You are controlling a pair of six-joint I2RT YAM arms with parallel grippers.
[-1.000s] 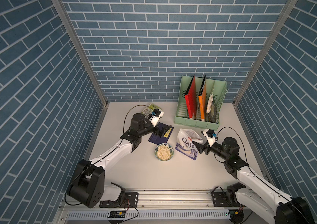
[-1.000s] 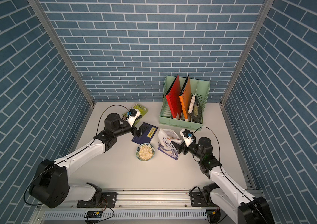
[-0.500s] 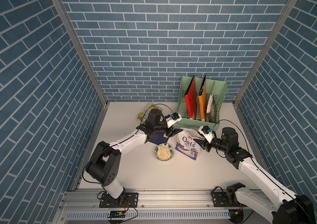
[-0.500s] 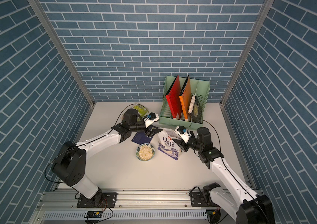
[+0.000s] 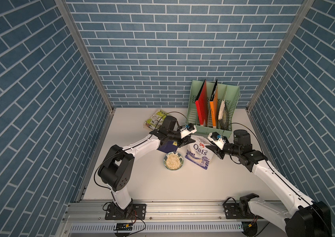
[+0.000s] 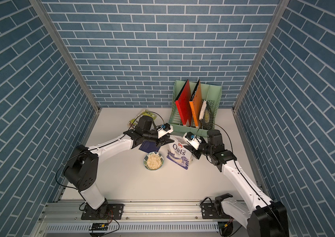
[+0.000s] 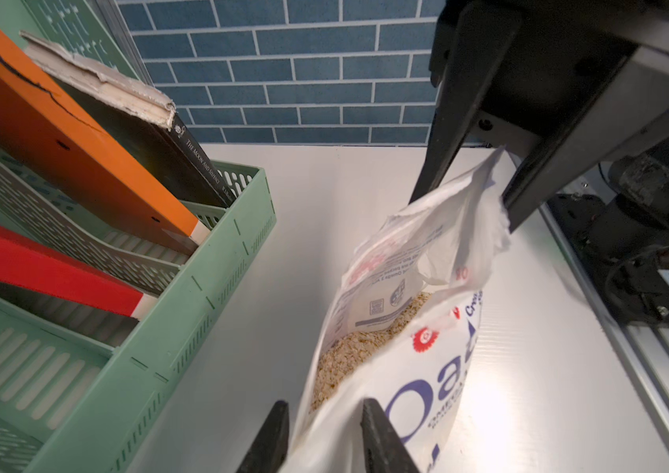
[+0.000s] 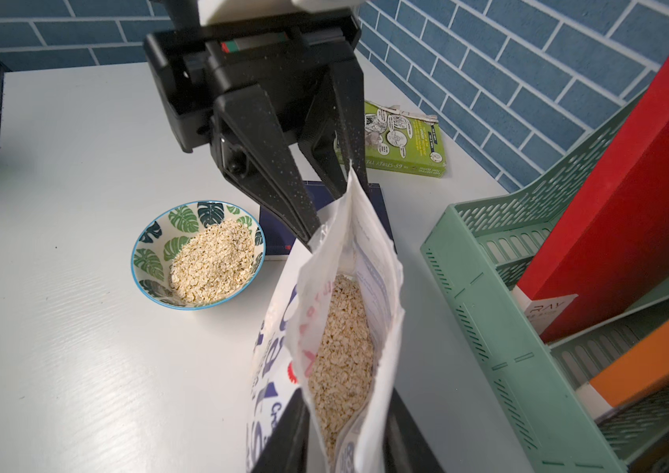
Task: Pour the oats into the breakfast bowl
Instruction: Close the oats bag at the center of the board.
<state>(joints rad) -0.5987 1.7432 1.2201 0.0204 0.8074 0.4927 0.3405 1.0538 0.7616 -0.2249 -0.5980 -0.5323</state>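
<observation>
White table point(image 5: 203, 184) sits between blue brick walls point(image 5: 162, 51). On it the oats bag point(image 5: 199, 152) stands up, open, just beside the leafy bowl point(image 5: 165, 162). Pale oats point(image 5: 173, 162) fill the bowl, and more sit in the bag. Left gripper point(image 5: 192, 141) is closing around one end of the bag's top; right gripper point(image 5: 209, 146) is closing around the other end.
</observation>
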